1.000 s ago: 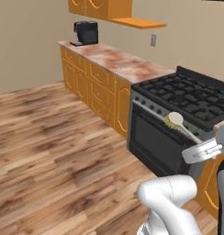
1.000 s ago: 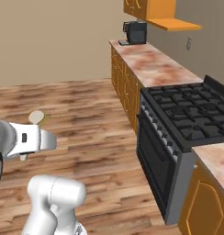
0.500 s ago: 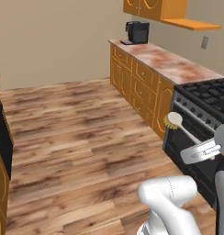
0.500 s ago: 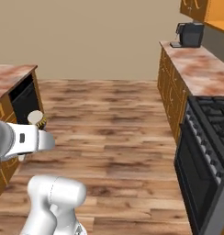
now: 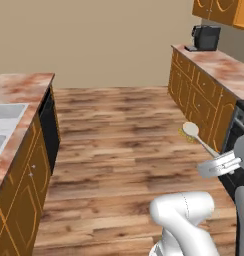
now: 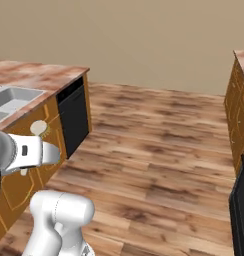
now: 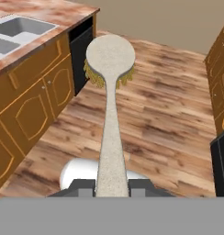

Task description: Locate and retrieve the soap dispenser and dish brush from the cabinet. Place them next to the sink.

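Pale-handled and yellow-bristled, the dish brush (image 7: 110, 87) sits clamped by its handle in your tool (image 7: 112, 186), raised above the wooden floor (image 5: 124, 135) between two runs of cabinets. On your left, the sink (image 7: 15, 31) lies recessed in the marbled counter (image 7: 63, 11), well apart from the brush. A black coffee machine (image 5: 205, 37) stands on the far right counter.
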Controlling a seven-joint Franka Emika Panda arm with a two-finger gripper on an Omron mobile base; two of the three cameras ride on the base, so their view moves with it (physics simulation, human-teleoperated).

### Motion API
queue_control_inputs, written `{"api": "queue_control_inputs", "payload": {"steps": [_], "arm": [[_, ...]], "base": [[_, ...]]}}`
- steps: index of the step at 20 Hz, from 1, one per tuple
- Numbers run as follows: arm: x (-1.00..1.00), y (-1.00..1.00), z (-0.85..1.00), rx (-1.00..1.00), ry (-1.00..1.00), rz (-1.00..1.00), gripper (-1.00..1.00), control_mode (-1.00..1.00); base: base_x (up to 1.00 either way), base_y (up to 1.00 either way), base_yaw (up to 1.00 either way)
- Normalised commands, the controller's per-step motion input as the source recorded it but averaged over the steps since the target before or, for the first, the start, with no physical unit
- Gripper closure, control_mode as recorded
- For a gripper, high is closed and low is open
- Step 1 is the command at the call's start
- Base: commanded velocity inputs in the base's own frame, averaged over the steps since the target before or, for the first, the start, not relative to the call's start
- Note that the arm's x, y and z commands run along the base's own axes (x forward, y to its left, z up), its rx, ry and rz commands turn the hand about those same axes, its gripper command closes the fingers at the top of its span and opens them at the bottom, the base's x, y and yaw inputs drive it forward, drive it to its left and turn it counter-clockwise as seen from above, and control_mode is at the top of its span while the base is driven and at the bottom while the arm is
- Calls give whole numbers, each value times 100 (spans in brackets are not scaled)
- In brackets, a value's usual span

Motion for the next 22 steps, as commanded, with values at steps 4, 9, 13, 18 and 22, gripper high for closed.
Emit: {"api": "queue_control_inputs", "payload": {"steps": [4, 9, 13, 18, 22], "arm": [[0, 0, 0, 0, 0, 0, 100, 100], [0, 0, 0, 0, 0, 0, 100, 100], [0, 0, 0, 0, 0, 0, 100, 100], [0, 0, 0, 0, 0, 0, 100, 100], [0, 0, 0, 0, 0, 0, 100, 100]], "base": [[26, 20, 43], [24, 18, 43], [30, 21, 42], [31, 23, 40], [30, 22, 40]]}}
